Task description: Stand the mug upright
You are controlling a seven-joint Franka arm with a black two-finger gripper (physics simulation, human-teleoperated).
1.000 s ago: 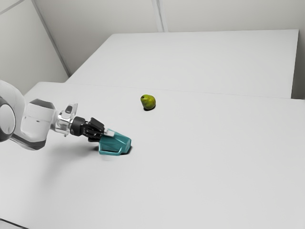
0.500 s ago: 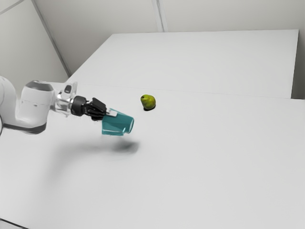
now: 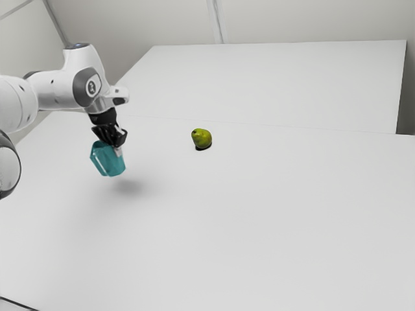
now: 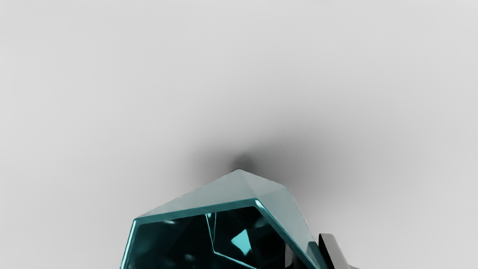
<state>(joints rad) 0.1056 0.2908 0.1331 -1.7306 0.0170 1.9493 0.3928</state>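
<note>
Below my gripper (image 3: 117, 144) in the exterior view hangs the teal mug (image 3: 107, 160), clear of the table and slightly tilted, its shadow on the surface beneath. The gripper is shut on the mug's wall at the side toward the exterior view's right. In the wrist view the mug (image 4: 194, 209) shows its angular open rim and dark hollow inside facing the hand. The gripper (image 4: 304, 254) has one finger outside that wall and the other seen inside the mug. The mug's underside is hidden.
A green pear (image 3: 201, 138) rests on the white table (image 3: 272, 214), toward the exterior view's right from the mug. Behind it a second white surface (image 3: 279, 84) extends to the back wall.
From lying on the table, the mug has been lifted and carried toward the exterior view's left. My hand has swung from nearly level to pointing down, turning the mug with it.
</note>
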